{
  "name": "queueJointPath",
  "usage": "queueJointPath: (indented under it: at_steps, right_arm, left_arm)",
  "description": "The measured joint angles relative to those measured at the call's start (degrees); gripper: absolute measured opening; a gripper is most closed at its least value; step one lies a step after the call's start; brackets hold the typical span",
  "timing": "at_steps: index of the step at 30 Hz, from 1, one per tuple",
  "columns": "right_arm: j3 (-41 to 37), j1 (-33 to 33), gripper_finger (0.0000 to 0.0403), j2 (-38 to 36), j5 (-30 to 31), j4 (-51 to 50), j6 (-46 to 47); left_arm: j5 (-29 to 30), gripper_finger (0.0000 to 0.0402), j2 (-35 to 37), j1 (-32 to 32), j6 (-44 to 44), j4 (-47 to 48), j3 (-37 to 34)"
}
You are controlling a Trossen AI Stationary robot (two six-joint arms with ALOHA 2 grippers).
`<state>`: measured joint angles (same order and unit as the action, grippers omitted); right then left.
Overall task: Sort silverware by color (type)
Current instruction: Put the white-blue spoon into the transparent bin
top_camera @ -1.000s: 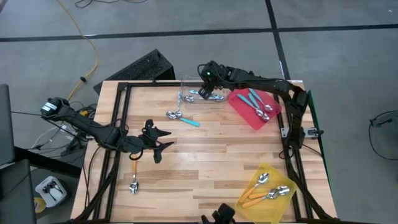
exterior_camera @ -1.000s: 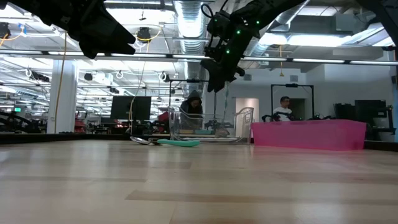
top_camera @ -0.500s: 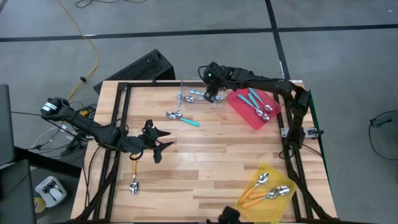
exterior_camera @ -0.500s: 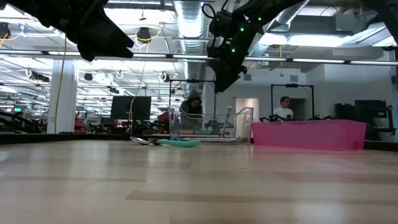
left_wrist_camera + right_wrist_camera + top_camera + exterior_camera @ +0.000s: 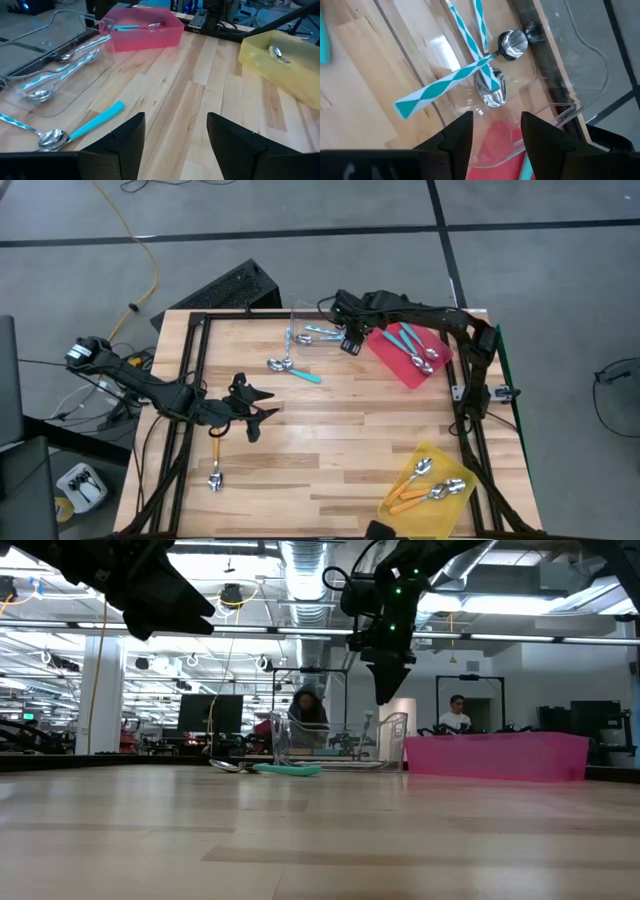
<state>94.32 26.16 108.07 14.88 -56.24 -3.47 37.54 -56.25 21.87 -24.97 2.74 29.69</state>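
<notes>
Fingers of the right gripper [image 5: 350, 343] are seen spread with nothing between them, raised over the gap between the clear tray [image 5: 305, 328] and the red tray [image 5: 395, 365]. Fingers of the left gripper [image 5: 258, 412] are also spread and empty, above the middle-left of the worktop [image 5: 340, 440], beside an orange spoon [image 5: 215, 462].

Only in the high view is the whole sorting shown: teal spoons [image 5: 412, 345] in the red tray, orange spoons [image 5: 425, 488] in the yellow tray [image 5: 440, 515], and a teal spoon [image 5: 295, 370] loose on the wood with a second spoon at its bowl. In the right wrist view, striped light blue spoons [image 5: 470, 60] are seen crossed inside the clear tray, which is not clear from above. In the left wrist view, the loose teal spoon [image 5: 82, 131] is seen lying near that tray.

In the low view, pale wood planks are seen, and behind them a large hall with ceiling ducts and two persons [image 5: 458, 712] far away.
</notes>
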Motion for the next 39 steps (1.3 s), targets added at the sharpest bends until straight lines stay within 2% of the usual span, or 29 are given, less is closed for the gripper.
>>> queueJointPath:
  at_steps: [12, 15, 21, 31, 39]
  right_arm:
    - [0.0, -4.3, 0.0189, 0.0, 0.0, -0.2, 2.2]
    - [0.0, -5.4, 0.0189, 0.0, 1.9, 0.1, 1.7]
    - [-0.1, -5.6, 0.0189, 0.0, 3.1, -4.4, 4.5]
    - [-3.9, -6.5, 0.0189, 0.0, 3.1, -1.3, 5.0]
    - [-4.1, -7.2, 0.0189, 0.0, 3.0, 2.7, 3.6]
  left_arm:
    - [-0.1, 0.0196, 0.0, 0.0, -1.3, 0.9, 0.0]
    - [-0.1, 0.0197, 0.0, 0.0, -1.6, 0.9, 0.0]
    - [-0.4, 0.0196, 0.0, 0.0, -1.8, 0.9, 0.0]
    - [-0.7, 0.0196, 0.0, 0.0, -2.6, 0.8, 0.0]
    - [-0.7, 0.0197, 0.0, 0.0, -2.6, 0.8, 0.0]
